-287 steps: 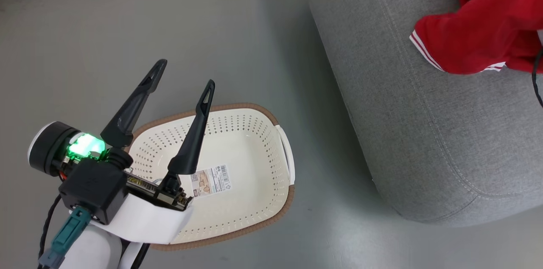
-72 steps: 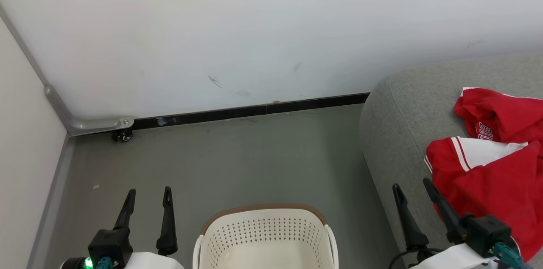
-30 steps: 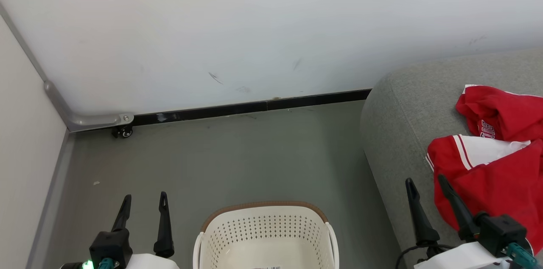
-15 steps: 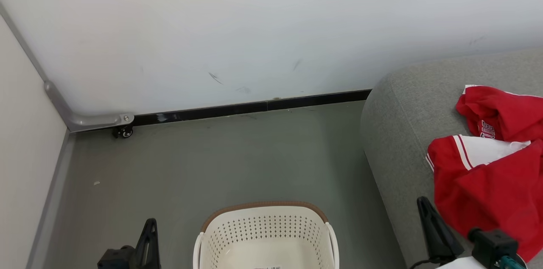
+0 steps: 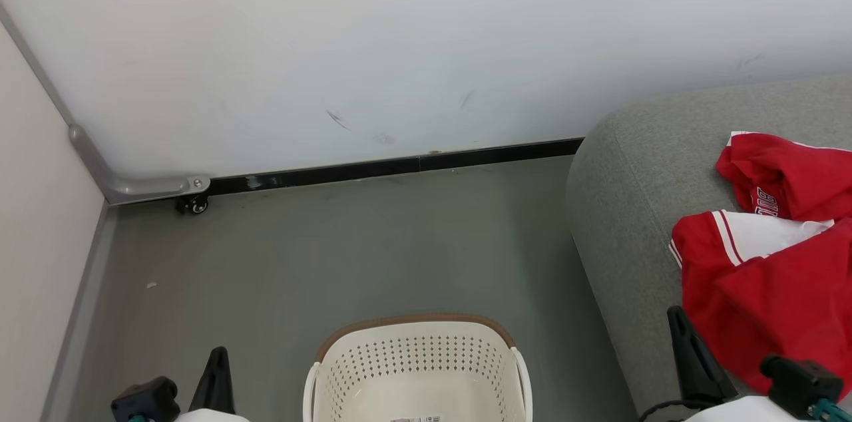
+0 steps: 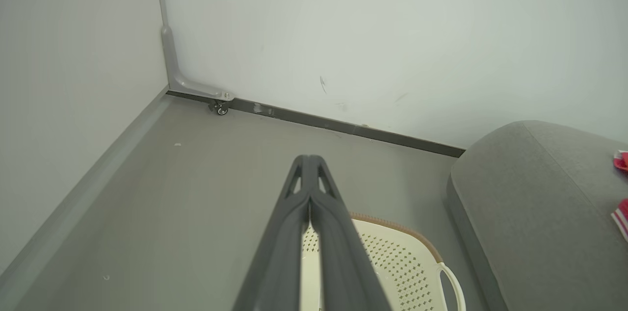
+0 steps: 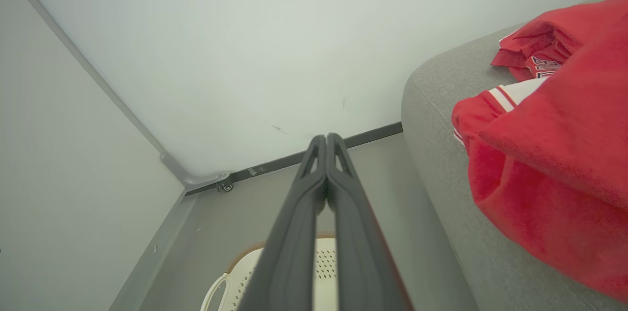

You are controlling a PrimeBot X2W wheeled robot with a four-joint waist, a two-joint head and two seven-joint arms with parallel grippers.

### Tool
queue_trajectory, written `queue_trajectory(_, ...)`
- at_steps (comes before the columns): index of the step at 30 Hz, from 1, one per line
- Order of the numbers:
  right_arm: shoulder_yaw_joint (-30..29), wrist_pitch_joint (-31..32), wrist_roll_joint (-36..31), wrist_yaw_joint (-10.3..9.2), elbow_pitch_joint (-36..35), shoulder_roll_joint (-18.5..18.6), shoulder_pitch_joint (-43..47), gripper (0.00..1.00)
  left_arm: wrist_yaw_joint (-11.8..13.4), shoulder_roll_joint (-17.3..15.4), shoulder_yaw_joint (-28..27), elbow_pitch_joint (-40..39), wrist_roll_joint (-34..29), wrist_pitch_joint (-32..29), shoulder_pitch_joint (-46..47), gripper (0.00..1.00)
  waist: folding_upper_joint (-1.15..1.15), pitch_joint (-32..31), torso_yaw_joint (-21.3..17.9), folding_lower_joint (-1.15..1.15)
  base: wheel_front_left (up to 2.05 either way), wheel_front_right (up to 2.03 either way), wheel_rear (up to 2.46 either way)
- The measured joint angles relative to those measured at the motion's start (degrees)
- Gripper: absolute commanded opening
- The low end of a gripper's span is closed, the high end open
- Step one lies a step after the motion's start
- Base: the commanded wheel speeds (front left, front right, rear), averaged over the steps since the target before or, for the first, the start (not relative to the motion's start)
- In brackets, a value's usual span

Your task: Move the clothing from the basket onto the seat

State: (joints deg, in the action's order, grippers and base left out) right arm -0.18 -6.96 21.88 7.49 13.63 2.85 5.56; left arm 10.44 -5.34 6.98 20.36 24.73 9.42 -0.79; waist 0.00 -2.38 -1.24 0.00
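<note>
While left hand [image 6: 309,168] & right hand [image 7: 326,143] clench empty, red clothing [image 5: 765,289], white stripes, on seat [image 5: 639,196]

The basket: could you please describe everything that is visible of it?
The basket is oval, of cream-white plastic as it looks, with rows of small holes in its wall and a brown rim. A white loop handle shows at each side. It stands upright on the grey floor, left of the grey sofa and apart from it. A label lies on its bottom; the inside that shows is bare.
</note>
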Motion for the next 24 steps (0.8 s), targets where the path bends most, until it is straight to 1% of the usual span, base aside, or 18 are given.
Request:
queue_trajectory(5,-0.53,0.92,4.92,0.00,0.00,-0.08,-0.08,0.00,-0.96,0.12,-0.90,0.04,3.71,-1.13,0.03,0.00,0.00,0.14,0.11,0.04,0.00,0.00,0.00)
queue_trajectory(7,-0.89,1.05,6.44,0.00,0.00,-0.11,-0.13,0.00,-1.47,0.14,-1.33,0.03,5.11,-1.93,0.19,0.00,0.00,0.18,0.15,0.10,0.00,0.00,0.00)
queue_trajectory(10,-1.13,1.65,8.76,0.00,0.07,-0.12,-0.74,0.00,-1.97,0.22,-1.99,0.02,7.56,-2.66,0.68,0.00,0.00,0.19,0.20,0.26,0.00,0.00,0.00)
queue_trajectory(11,-1.24,1.94,10.38,0.00,-0.05,-0.13,-1.36,0.00,-2.60,0.31,-2.24,-0.10,9.02,-3.14,1.17,0.00,0.00,0.18,0.23,0.38,0.00,0.00,0.00)
queue_trajectory(17,-1.55,3.02,15.14,0.00,-0.01,-0.19,-1.40,0.00,-3.83,0.42,-3.25,-0.23,13.82,-4.45,1.21,0.00,0.00,0.07,0.33,0.72,0.00,0.00,0.00)
queue_trajectory(21,-1.82,3.54,18.47,0.00,-0.01,-0.25,-1.57,0.00,-4.70,0.54,-3.90,-0.46,16.95,-5.35,1.21,0.00,0.00,-0.03,0.39,0.89,0.00,0.00,0.00)
queue_trajectory(24,-2.21,4.08,20.89,0.00,-0.07,-0.31,-2.34,0.00,-5.03,0.67,-4.19,-0.65,19.22,-5.94,1.21,0.00,0.00,-0.08,0.44,0.96,0.00,0.00,0.00)
